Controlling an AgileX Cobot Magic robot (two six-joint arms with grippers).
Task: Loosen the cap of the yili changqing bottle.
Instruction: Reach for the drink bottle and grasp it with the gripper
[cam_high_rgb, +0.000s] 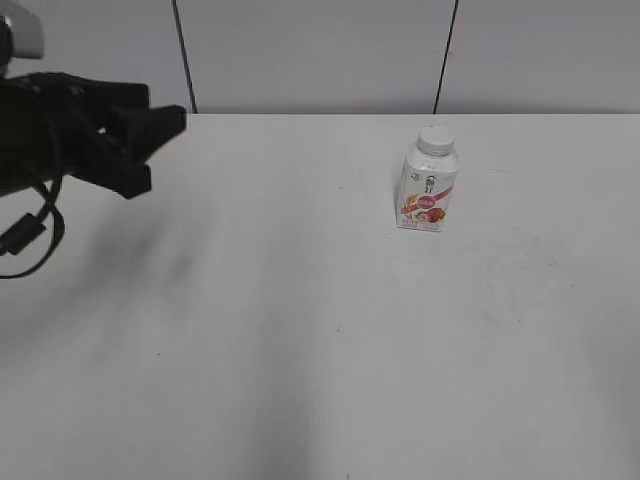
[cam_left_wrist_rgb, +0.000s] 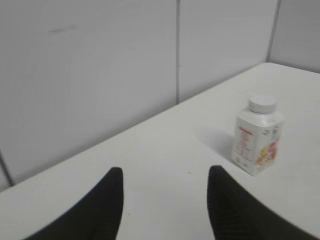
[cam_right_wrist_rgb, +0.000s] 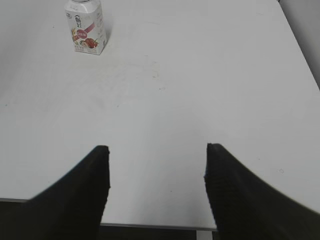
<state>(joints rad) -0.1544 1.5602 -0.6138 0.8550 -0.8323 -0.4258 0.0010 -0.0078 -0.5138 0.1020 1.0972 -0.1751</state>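
The yili changqing bottle (cam_high_rgb: 427, 189) stands upright on the white table, right of centre toward the back, with a pink-red band and fruit picture. Its white cap (cam_high_rgb: 436, 140) sits on the neck. The bottle also shows in the left wrist view (cam_left_wrist_rgb: 257, 141) with its cap (cam_left_wrist_rgb: 262, 103), and at the top left of the right wrist view (cam_right_wrist_rgb: 85, 28). My left gripper (cam_high_rgb: 165, 135) is open and empty, raised at the far left, well away from the bottle; its fingers show in the left wrist view (cam_left_wrist_rgb: 165, 172). My right gripper (cam_right_wrist_rgb: 156, 148) is open and empty near the table's front edge.
The white table (cam_high_rgb: 300, 300) runs back to a pale panelled wall (cam_high_rgb: 320, 50). The table's front edge (cam_right_wrist_rgb: 150, 226) shows under my right gripper. A black cable (cam_high_rgb: 25, 240) hangs from the left arm.
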